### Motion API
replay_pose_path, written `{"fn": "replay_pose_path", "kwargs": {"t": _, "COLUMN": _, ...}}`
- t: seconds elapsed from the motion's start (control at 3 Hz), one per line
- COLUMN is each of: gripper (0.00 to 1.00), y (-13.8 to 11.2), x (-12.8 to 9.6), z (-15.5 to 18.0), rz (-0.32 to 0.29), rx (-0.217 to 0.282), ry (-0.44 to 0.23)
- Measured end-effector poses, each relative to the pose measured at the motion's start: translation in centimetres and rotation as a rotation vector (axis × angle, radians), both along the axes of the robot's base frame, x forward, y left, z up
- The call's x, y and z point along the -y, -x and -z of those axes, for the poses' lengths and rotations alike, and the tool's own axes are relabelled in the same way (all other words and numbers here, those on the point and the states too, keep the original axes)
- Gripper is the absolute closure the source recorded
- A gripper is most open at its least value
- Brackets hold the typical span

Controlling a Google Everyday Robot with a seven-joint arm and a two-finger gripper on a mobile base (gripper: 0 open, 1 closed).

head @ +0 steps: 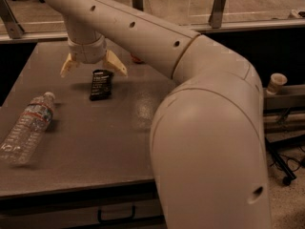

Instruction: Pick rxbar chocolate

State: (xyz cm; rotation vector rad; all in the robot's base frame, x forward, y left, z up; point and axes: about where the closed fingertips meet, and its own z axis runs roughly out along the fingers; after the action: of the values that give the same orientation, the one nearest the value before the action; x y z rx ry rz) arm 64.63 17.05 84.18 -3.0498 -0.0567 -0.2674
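Note:
The rxbar chocolate [101,85] is a flat black bar with white text. It lies on the grey table [95,142] toward the back left. My gripper [93,67] hangs just above and behind the bar's far end. Its two cream fingers [116,63] are spread wide apart and hold nothing. The bar sits below the gap, slightly to the right of its middle.
A clear plastic water bottle [26,128] lies on its side near the table's left edge. A bit of a red object [137,59] shows behind my arm. A paper cup [276,83] stands on a ledge at the right. A railing runs behind the table.

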Motion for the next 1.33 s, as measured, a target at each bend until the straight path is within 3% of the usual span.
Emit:
{"fn": "replay_pose_path", "kwargs": {"t": 0.67, "gripper": 0.38, "y": -1.9, "x": 2.0, "z": 1.5, "rz": 0.03, "rx": -0.023, "ry": 0.029}}
{"fn": "replay_pose_path", "kwargs": {"t": 1.33, "gripper": 0.86, "y": -2.0, "x": 2.2, "z": 0.8, "rz": 0.03, "rx": -0.024, "ry": 0.038}}
